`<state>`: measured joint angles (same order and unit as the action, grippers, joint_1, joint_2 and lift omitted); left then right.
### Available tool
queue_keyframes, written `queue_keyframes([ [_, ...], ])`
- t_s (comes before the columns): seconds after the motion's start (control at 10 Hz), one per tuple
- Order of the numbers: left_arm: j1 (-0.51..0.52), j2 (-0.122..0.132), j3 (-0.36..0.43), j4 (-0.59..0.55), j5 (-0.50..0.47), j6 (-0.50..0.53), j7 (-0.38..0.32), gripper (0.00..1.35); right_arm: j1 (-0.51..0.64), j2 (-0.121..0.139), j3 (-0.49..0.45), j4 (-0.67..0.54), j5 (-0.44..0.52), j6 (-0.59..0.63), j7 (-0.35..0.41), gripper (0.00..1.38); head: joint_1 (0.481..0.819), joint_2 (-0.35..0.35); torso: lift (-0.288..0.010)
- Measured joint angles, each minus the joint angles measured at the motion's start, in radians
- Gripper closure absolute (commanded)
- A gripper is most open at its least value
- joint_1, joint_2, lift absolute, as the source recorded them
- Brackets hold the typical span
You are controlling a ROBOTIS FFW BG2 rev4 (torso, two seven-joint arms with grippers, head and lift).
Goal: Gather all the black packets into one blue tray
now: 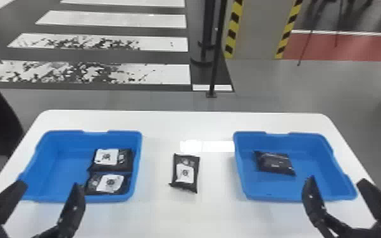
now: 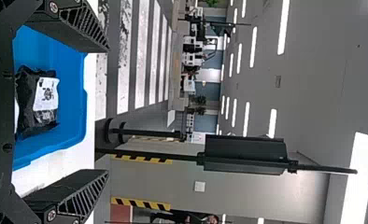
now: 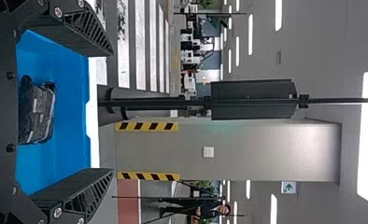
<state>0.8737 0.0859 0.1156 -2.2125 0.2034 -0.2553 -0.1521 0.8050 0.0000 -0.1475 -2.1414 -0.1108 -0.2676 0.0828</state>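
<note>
Two blue trays, left tray (image 1: 72, 137) and right tray (image 1: 294, 190), stand apart on a white table (image 1: 180, 123). The left tray contains a far packet (image 1: 106, 156) and a near packet (image 1: 109, 183), both along its right side; the right tray contains a plain-faced packet (image 1: 275, 163), towards its far left part. Between the trays a loose packet (image 1: 185, 173) lies on the table (its white label facing up).

Count: trays, two; black packets, four, of which two left, one middle, one right; white labels in sight, three; grippers, two.

The left gripper (image 1: 49, 186) is at the near side of the left tray, and the right gripper (image 1: 338, 181) at the near right part of the right tray. Each has its fingers spread wide and grips nothing.

Partly hidden: the near wall of each tray, behind gripper fingers. The table's near edge is cut off. Print on the labels is too blurred to read.
</note>
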Motion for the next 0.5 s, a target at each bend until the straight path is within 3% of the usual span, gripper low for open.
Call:
queue_keyframes([
  [0.5,0.0,0.0,0.0,0.005,0.009,0.0,0.0,0.1,0.0,0.0,0.001,0.0,-0.001,0.0,0.0,0.13,0.695,-0.051,-0.11],
])
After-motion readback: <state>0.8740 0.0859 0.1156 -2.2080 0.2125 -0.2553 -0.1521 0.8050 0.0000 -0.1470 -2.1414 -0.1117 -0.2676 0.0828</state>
